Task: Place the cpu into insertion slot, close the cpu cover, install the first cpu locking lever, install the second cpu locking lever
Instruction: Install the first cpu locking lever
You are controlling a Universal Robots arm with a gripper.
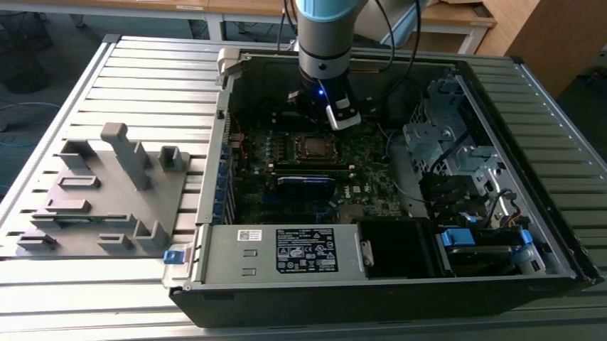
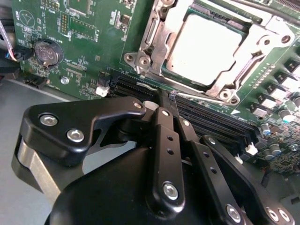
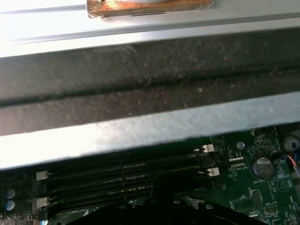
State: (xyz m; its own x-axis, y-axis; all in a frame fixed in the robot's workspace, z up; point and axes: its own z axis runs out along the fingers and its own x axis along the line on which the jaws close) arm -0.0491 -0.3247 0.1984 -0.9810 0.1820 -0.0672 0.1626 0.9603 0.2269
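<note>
While the cpu [image 2: 208, 47] sits in the insertion slot [image 2: 136, 60] with the cpu cover [image 2: 172, 26] flat over its edges, the end effector [image 2: 164, 97], fingers [image 2: 165, 140] closed together on nothing, hangs above the memory slots [image 2: 213, 123] just beside it.

Soft room light leaves the inside of the open computer case [image 1: 379, 304] dim and shadowed in the exterior view, while glare whitens the cpu [image 2: 206, 49] in the second wrist view and bleaches the case's metal edge [image 3: 56, 147] in the first wrist view
</note>
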